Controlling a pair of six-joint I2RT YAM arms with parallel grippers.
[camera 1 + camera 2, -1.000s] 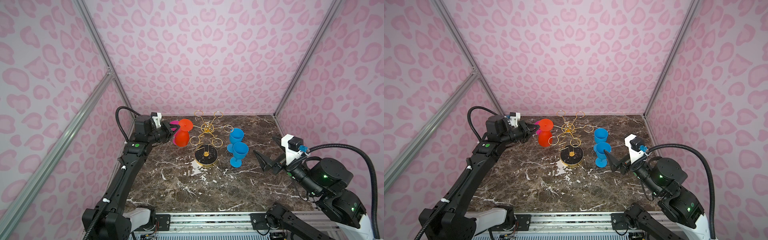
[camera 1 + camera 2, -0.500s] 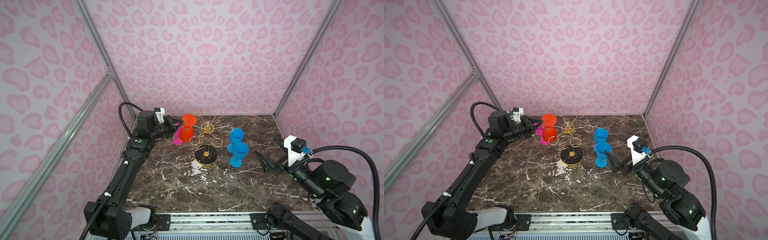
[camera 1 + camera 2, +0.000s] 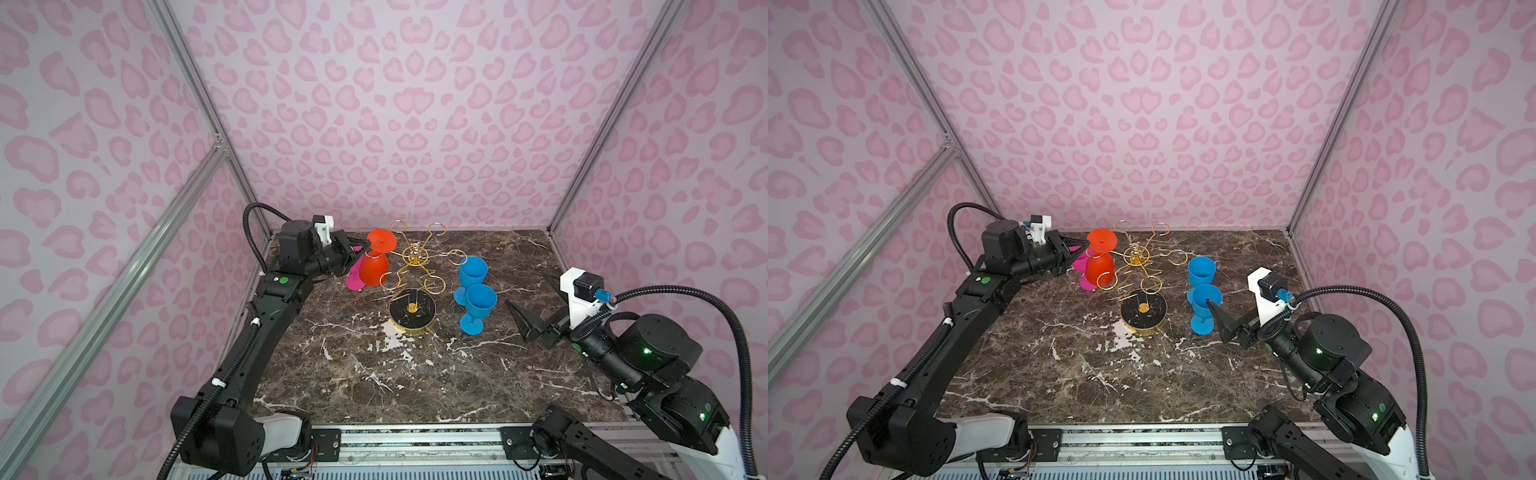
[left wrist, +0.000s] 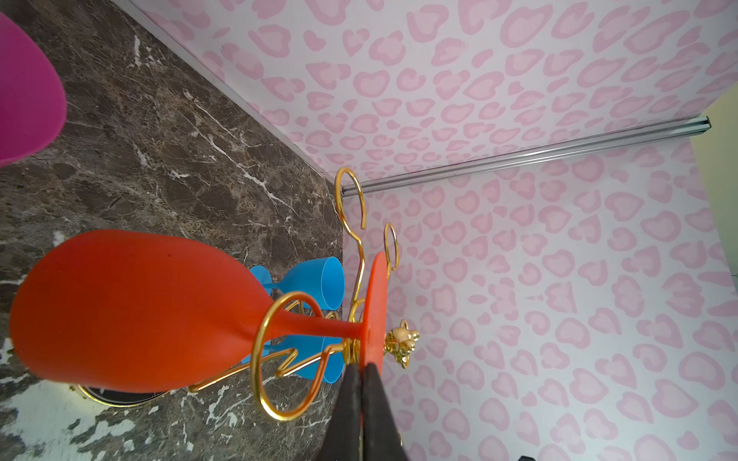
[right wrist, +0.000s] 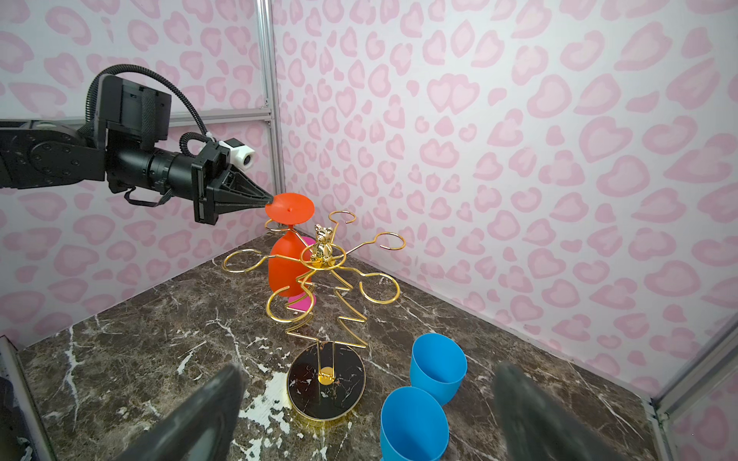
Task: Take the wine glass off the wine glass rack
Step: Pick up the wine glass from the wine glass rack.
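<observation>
Right wrist view: left claw (image 5: 271, 198) pinches the foot rim of the orange wine glass (image 5: 284, 271), which hangs bowl-down with its stem inside a loop of the wine glass rack (image 5: 343, 383); right claw (image 5: 368, 365) gapes wide and empty high above the table, to the right of the rack and two blue glasses (image 5: 437, 369).
</observation>
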